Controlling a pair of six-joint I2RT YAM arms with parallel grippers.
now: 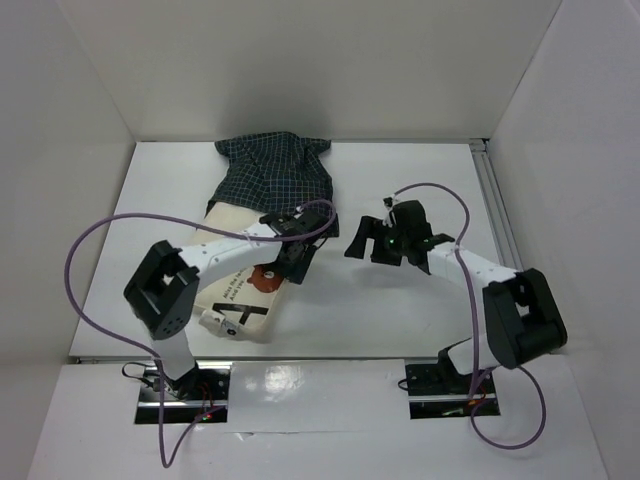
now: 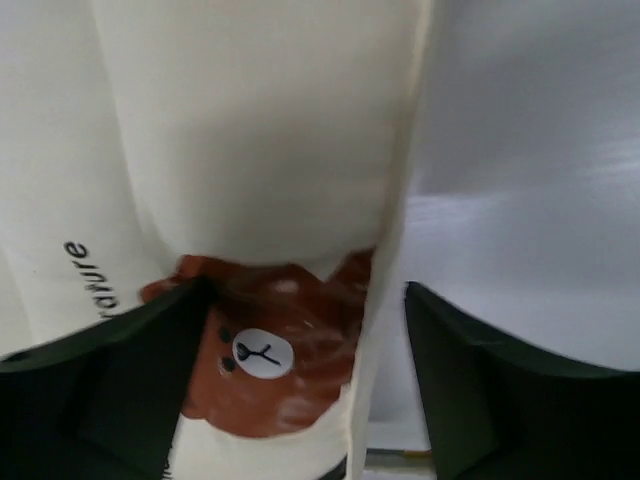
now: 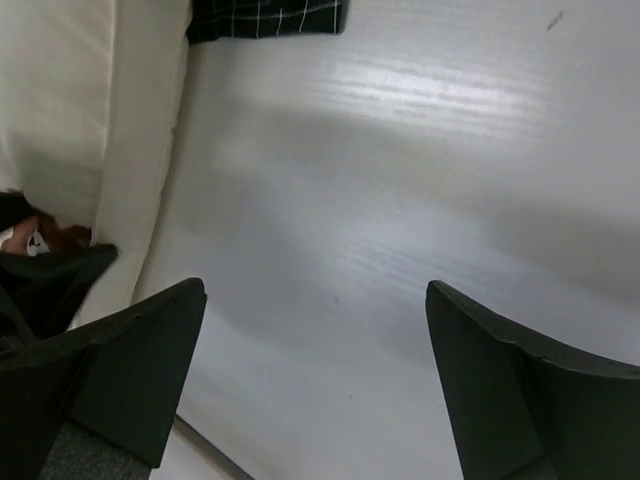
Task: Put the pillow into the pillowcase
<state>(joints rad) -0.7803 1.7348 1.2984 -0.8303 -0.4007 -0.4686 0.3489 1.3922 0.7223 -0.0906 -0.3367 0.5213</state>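
Observation:
The cream pillow [image 1: 232, 300] lies left of centre, its far end tucked inside the dark checked pillowcase [image 1: 275, 170]. My left gripper [image 1: 293, 260] hangs open over the pillow's right edge by the brown bear print [image 1: 265, 280]. In the left wrist view the pillow [image 2: 260, 130] and bear print [image 2: 265, 360] lie between the spread fingers [image 2: 90, 390] of the left gripper [image 2: 300, 305]; the right-hand one is over bare table. My right gripper [image 1: 365, 235] stands open above the table, right of the pillow. The right gripper [image 3: 315, 290] has only table between its fingers [image 3: 130, 370]; the pillow [image 3: 80, 100] and pillowcase [image 3: 265, 15] show at the left and top.
White walls enclose the table [image 1: 420, 300] at the back and both sides. A metal rail [image 1: 495, 205] runs along the right edge. Purple cables [image 1: 90, 260] loop from both arms.

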